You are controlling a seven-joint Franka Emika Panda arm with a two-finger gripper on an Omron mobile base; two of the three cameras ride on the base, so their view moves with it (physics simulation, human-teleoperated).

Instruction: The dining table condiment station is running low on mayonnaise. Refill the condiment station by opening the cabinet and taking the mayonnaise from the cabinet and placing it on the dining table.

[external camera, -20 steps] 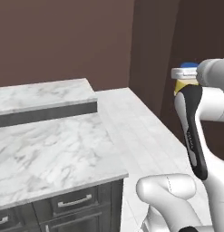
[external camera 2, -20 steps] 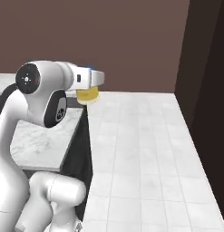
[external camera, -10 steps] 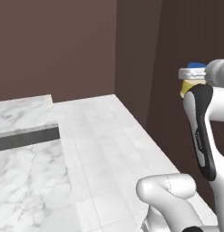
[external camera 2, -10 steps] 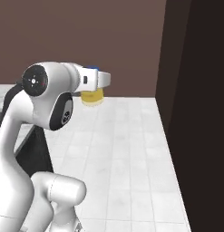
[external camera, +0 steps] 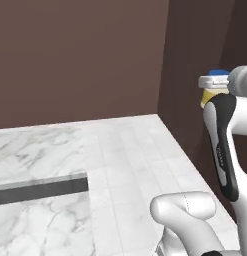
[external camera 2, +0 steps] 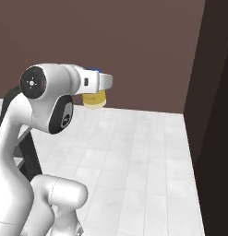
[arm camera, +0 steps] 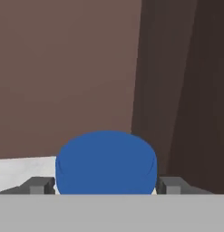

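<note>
Blue-lidded and squat, the mayonnaise sits between the two dark fingertips, its screw lid facing the hand camera; the jaws stand wide and are closed on the jar's flanks just below the lid. In the right base view the pale creamy-yellow body hangs beneath the white gripper, carried high in the air with nothing beneath it but the tiled floor.

Handling, as judged: a small rigid jar, probably of moderate weight for its size, with smooth walls that may slip under a light pinch. The body looks stiff enough to bear a firm squeeze, yet could crack or tip if set down hard. The present hold, on opposite sides of the body near the lid, seems sound, since the lid's edge offers a stop against sliding downward.

Outward from the jar: in the left base view it shows at 3 o'clock, just beside a dark brown wall panel. The dining table, a white marble surface with grey veining and a dark step between its two levels, lies at 8 o'clock in that view, well apart from the jar. Carrying remains; placing is not yet done.
</note>
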